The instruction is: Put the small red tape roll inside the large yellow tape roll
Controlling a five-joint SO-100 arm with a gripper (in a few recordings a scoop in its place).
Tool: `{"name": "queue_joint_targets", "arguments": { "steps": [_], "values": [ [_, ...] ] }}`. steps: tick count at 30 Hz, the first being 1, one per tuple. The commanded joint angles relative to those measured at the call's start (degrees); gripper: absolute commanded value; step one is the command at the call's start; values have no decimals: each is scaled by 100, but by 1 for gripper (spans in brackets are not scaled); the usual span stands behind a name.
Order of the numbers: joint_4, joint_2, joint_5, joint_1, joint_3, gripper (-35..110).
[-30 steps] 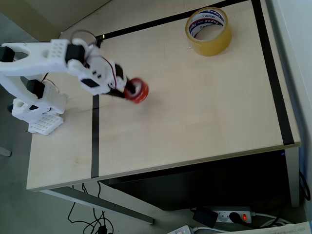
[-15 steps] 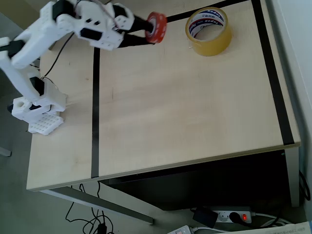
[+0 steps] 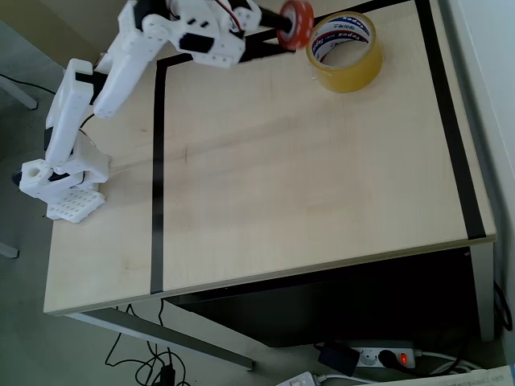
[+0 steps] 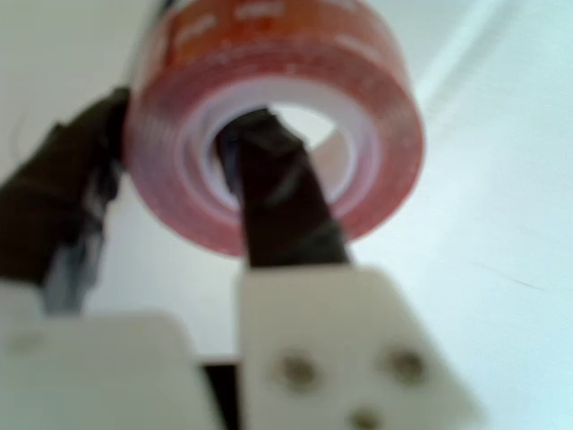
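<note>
From overhead we see the white arm (image 3: 121, 72) stretched across the top of the pale wooden table (image 3: 306, 185), its gripper (image 3: 283, 28) clamped on the small red tape roll (image 3: 294, 22) and holding it clear of the surface, on edge, just left of the large yellow tape roll (image 3: 344, 51). The yellow roll lies flat near the table's far edge, its printed white core facing up; whether the red roll touches its rim we cannot tell from this angle — the two look just beside each other.

In the wrist view the red roll (image 4: 273, 125) fills the upper frame, blurred. One dark finger (image 4: 277, 215) runs through its whitish hole; the other dark finger (image 4: 54, 206) presses the outer wall at left, partly cut off by the picture's edge. The white mounts (image 4: 349, 358) below are out of focus — beyond them, only pale table shows.

Black tape lines (image 3: 157, 185) cross the tabletop.
</note>
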Motion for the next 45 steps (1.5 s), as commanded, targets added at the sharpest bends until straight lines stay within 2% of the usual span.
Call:
{"name": "queue_joint_targets", "arguments": {
  "steps": [1, 15, 19, 29, 31, 34, 40, 42, 45],
  "values": [
    [-404, 202, -44, -167, -729, 0],
    [-519, -826, -44, -554, -729, 0],
    [-352, -949, -44, -527, -729, 17],
    [26, -993, -44, -519, -817, 23],
    [167, -993, -44, -501, -949, 18],
    [747, -879, -44, -448, -1195, 0],
    [2681, -439, -9, -202, -1468, 0],
    [2681, 431, 281, -44, -246, 0],
    [2681, 1406, 729, 185, 492, 0]
  ]
}}
